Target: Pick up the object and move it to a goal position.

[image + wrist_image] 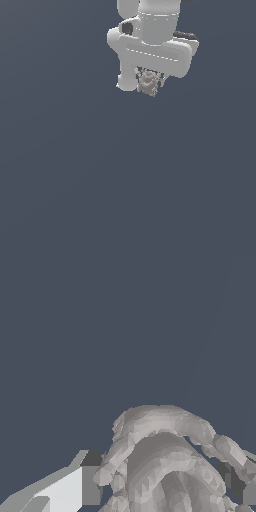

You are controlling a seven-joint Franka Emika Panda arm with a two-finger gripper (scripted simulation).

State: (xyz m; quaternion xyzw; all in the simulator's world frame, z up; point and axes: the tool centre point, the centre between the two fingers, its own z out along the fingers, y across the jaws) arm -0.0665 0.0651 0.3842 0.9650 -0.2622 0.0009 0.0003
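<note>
The object (147,83), a knobbly grey-beige clump, sits between the fingers of our gripper (148,80), which we see clamped on it against the plain dark background.

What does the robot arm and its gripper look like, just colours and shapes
The arm is glossy white with rounded, chunky cylindrical links and small black patches near the joints. Its gripper has a broad, blocky white body with soft corners. In the wrist view, one finger shows as a flat white slab with a grey bevelled edge and a dark grey pad at its tip. No cables show.
</note>
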